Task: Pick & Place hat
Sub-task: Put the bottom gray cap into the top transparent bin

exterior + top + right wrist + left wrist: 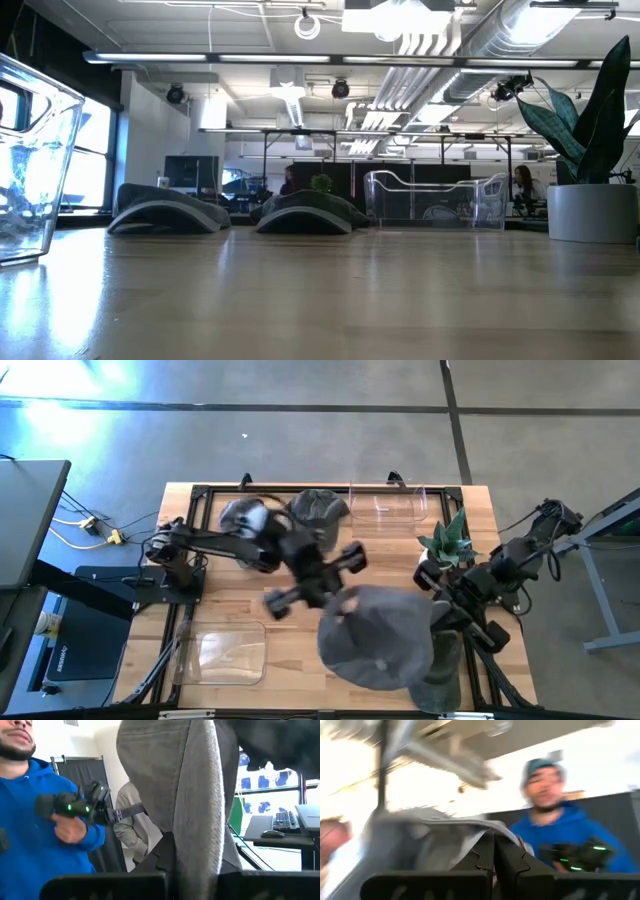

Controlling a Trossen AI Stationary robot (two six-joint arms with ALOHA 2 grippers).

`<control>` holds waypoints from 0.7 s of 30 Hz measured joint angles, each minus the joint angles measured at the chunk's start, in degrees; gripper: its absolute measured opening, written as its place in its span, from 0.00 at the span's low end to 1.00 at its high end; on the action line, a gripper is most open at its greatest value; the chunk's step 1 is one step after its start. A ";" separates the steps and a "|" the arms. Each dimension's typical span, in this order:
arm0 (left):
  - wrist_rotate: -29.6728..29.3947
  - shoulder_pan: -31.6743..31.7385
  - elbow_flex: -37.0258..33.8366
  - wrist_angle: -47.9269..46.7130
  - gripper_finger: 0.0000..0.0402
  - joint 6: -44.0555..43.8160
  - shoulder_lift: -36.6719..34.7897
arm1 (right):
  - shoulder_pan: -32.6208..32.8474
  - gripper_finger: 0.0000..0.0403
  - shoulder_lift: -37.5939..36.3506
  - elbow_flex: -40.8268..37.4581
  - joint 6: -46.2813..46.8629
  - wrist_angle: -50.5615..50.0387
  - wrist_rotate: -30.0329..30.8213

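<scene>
High view: hat (378,635) held aloft, brim toward right gripper (437,612)

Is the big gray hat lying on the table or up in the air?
Up in the air. The right tool pinches the hat, and the table-level view does not show it there.

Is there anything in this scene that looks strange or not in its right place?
Yes. A grey hat is not on the table: it hangs in the air, held by the right claw, shut on its fabric. Two other hats lie flat at the far side, near a clear bin.
</scene>
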 joint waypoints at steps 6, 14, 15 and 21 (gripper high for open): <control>12.76 -0.79 8.42 -4.67 0.01 -0.20 0.29 | -0.18 0.03 0.36 0.02 0.24 1.01 0.49; 13.96 3.25 8.51 -27.22 0.01 5.20 0.23 | -0.14 0.04 2.34 0.00 1.38 8.70 -5.81; 13.64 3.74 8.53 -29.67 0.01 5.34 0.20 | -0.14 0.04 2.46 0.00 1.50 9.09 -6.21; 9.82 5.53 8.38 -39.14 0.01 8.88 3.64 | -0.16 0.02 2.58 0.00 -0.51 12.37 -11.47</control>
